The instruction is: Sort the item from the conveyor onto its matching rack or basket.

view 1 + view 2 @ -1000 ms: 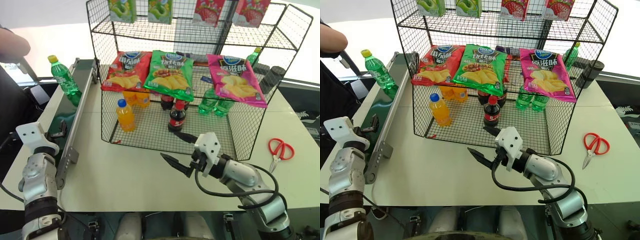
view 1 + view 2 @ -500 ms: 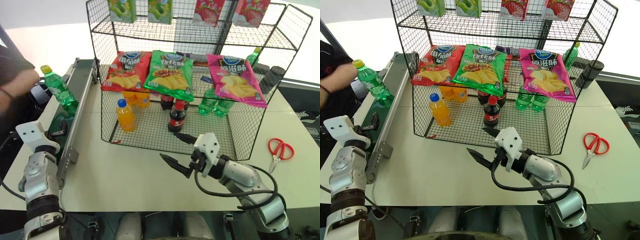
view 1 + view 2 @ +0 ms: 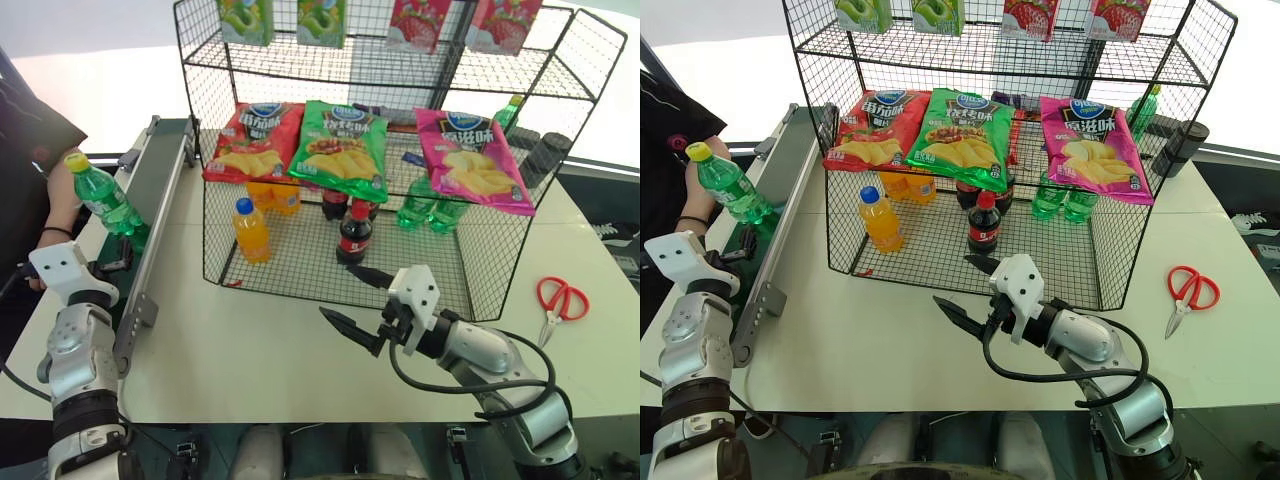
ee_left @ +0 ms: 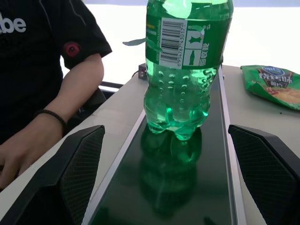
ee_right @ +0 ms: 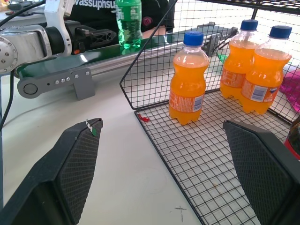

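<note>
Bottle [image 3: 101, 196] advanced along conveyor [image 3: 150, 215].

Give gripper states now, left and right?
Left gripper: open, empty, green bottle ahead on the conveyor.
Right gripper: open, empty.

Green bottle [image 4: 186, 65] cap cut off by left wrist view edge; green bottles [image 3: 428, 212] half hidden behind pink chip bag [image 3: 472, 160].

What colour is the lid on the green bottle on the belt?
Bright yellow: the small clear-green plastic soda bottle has a yellow screw cap, clearest in the left eye view.
</note>
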